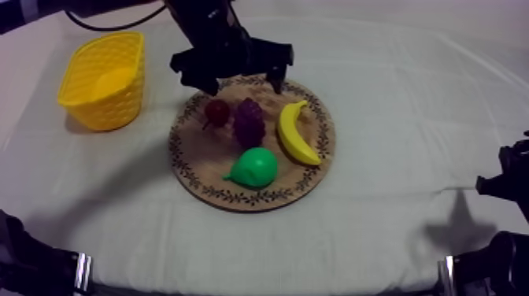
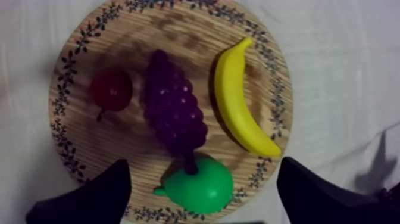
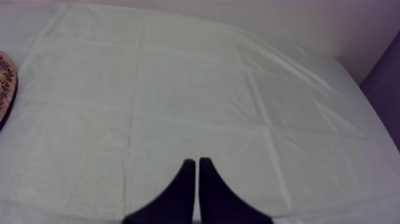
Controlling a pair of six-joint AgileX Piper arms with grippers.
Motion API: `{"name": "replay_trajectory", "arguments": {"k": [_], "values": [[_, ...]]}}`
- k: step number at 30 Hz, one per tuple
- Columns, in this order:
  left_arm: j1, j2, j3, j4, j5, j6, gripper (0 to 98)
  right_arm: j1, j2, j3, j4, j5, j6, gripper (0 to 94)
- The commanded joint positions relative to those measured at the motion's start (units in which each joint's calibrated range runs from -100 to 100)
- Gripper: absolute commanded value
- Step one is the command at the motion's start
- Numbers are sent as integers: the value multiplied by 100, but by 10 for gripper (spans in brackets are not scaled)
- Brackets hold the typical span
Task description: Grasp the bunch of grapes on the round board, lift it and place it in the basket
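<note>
The purple bunch of grapes (image 1: 249, 122) lies in the middle of the round wooden board (image 1: 197, 177), between a small red fruit (image 1: 216, 112) and a banana (image 1: 297, 132). My left gripper (image 1: 236, 79) hangs open above the board's far edge, holding nothing. In the left wrist view its wide-apart fingers (image 2: 89, 199) frame the grapes (image 2: 172, 110) on the board (image 2: 119, 143) from above, and the gripper (image 2: 203, 162) stands clear of the fruit. The yellow basket (image 1: 106, 79) stands empty at the far left. My right gripper (image 3: 197, 161) is shut, low at the right side (image 1: 504, 185).
A green pear (image 1: 253, 168) lies on the board's near part, its stem end pointing left, with the pear (image 2: 199, 184) just below the bunch's tip. The board's rim (image 3: 6, 83) shows beside bare cloth in the right wrist view.
</note>
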Motion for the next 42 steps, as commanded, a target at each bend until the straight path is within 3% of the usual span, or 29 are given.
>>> {"name": "replay_trajectory", "arguments": {"k": [1,10,32,37,42], "values": [[-32,174,19,7,-62,10,942,-3,-2,-5,-1,-4,-2,3],[-163,987,-111,56,-321,-52,927,-3,-2,-5,-1,-4,-2,3],[-162,2110,-927,220,206,-88,892,-3,-2,-5,-1,-4,-2,3],[-159,2278,-1083,230,312,-96,818,-3,-2,-5,-1,-4,-2,3],[-171,2367,-1128,231,369,-85,670,-3,-2,-5,-1,-4,-2,3]]}}
